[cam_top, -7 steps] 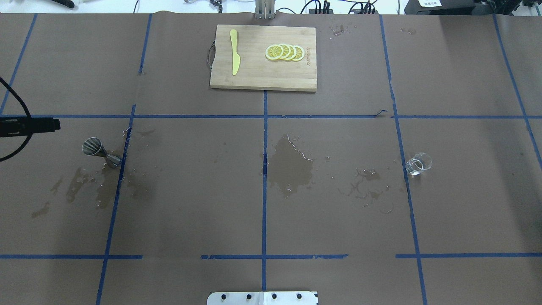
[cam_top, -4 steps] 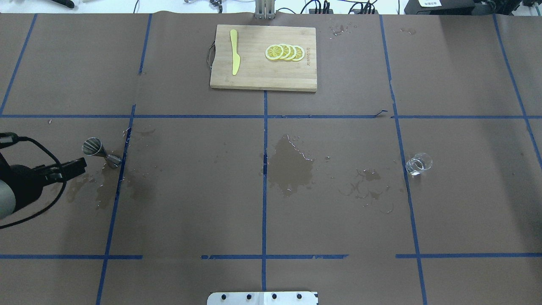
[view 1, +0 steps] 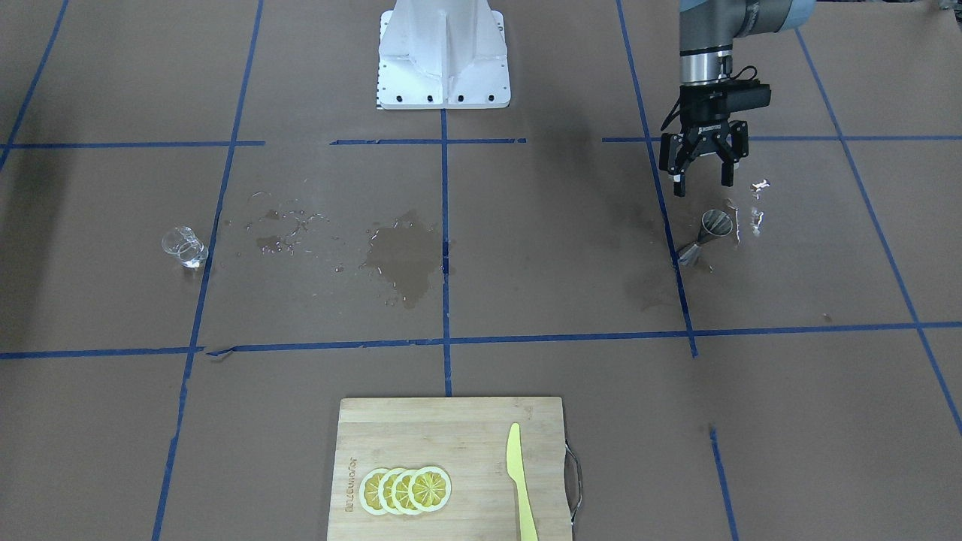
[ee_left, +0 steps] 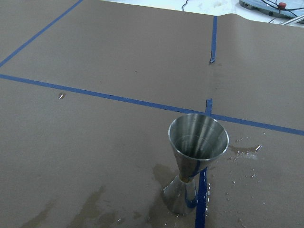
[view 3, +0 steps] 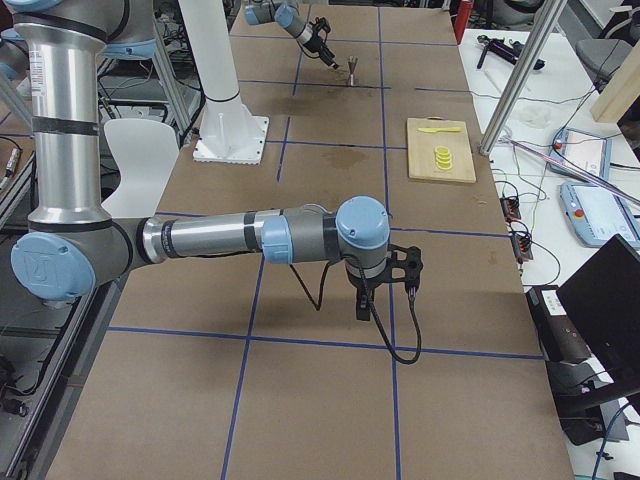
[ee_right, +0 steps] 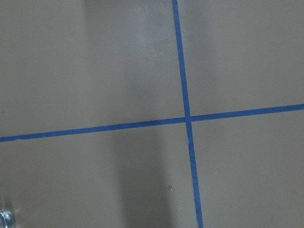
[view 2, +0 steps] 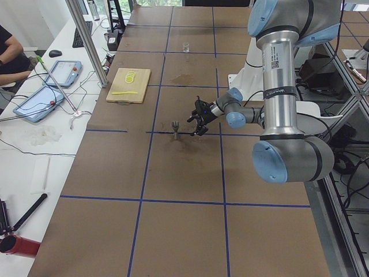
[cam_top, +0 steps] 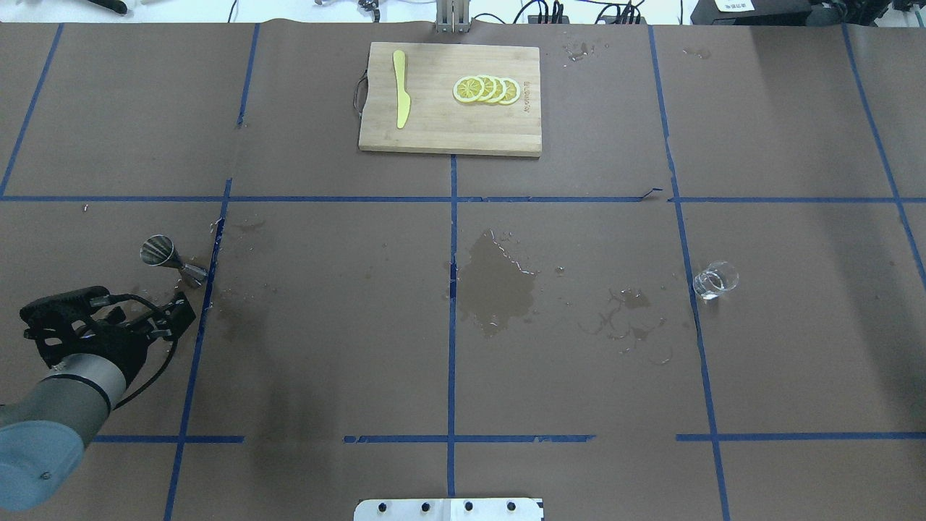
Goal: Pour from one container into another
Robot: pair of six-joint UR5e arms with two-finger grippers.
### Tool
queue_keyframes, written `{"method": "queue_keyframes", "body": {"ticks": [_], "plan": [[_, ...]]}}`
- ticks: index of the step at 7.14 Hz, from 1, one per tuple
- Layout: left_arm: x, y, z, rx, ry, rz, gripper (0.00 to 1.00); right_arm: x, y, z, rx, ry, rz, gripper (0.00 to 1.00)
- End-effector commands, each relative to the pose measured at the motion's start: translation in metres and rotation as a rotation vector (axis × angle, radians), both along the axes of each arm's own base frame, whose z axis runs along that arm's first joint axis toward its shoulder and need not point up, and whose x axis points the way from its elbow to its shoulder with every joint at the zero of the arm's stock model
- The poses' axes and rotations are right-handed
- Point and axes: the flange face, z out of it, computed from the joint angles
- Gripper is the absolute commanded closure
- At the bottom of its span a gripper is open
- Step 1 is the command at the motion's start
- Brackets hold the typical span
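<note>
Overhead, beside jigger (cam_top: pixel 172 260), left gripper (cam_top: pixel 178 317) half-hidden

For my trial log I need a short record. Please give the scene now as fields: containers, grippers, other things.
jigger: upright at a blue tape line, not held
glass cup: upright, far across the table, not held
left gripper: open, empty, near the jigger
right gripper: only in the right side view; state unclear
cutting board: holds lemon slices and a yellow knife
spill: wet patch at mid table
</note>
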Motion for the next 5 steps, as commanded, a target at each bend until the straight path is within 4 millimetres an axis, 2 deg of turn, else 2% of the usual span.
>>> {"method": "queue_keyframes", "body": {"ticks": [1,3,5], "plan": [[0.028,-0.012,0.003,0.081,-0.022,-0.083,0.0,-0.003,-0.002,-0.004,0.006,0.002,-0.005,0.0],[0.045,-0.023,0.026,0.145,-0.114,-0.144,0.01,-0.006,-0.002,-0.004,0.001,0.001,-0.007,0.0],[0.059,-0.027,0.028,0.176,-0.131,-0.167,0.04,-0.006,-0.002,-0.003,-0.001,0.001,-0.007,0.0]]}}
